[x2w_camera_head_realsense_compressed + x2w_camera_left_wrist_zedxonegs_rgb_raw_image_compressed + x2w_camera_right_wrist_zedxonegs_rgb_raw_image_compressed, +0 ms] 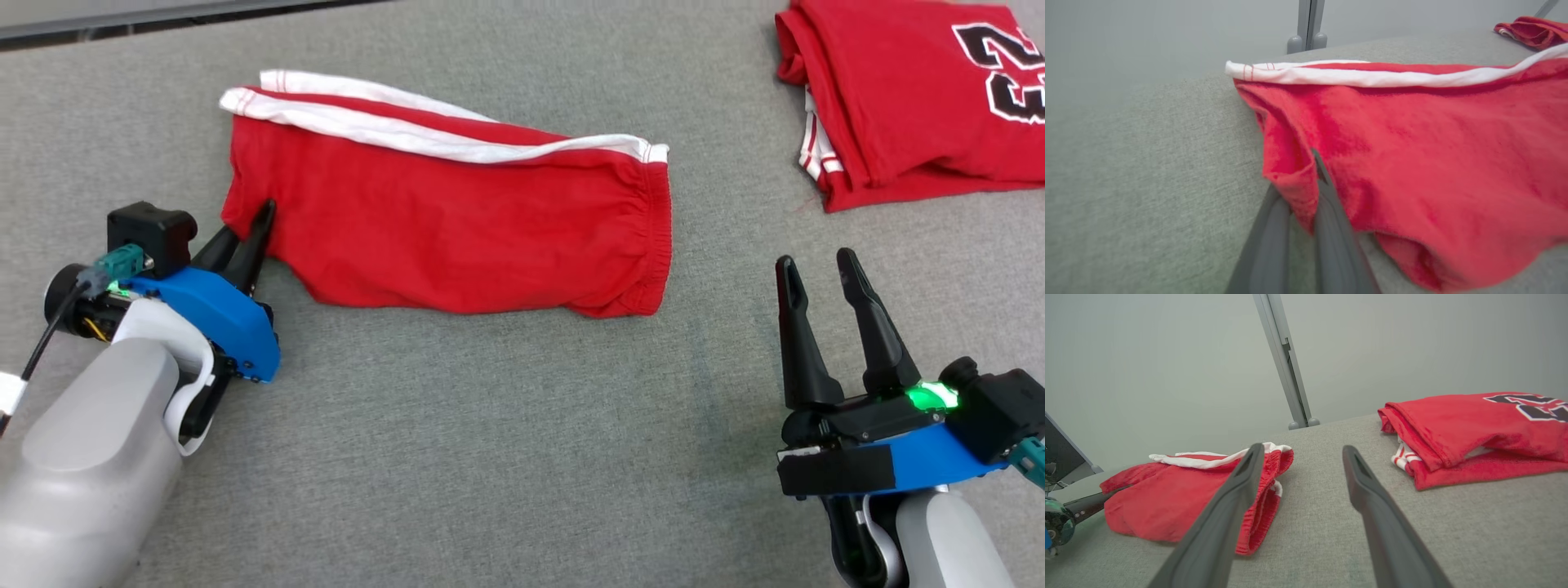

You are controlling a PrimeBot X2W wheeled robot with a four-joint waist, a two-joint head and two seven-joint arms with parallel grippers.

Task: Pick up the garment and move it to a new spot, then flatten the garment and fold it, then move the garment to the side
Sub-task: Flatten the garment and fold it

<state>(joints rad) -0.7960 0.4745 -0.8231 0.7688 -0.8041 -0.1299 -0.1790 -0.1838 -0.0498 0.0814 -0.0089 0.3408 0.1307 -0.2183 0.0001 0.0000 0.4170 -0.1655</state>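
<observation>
On the grey tabletop (490,425), left gripper (260,222) pinches the red shorts (457,220) at a corner; right gripper (815,261) gapes wide, empty

- Behind your left pincer (255,219): blue mount (214,314), black camera box (151,233), teal plug (121,263) on a black cable (51,331).
- Behind your right pincer (815,263) you see a green light (927,398), then a pale grey forearm (951,535).
</observation>
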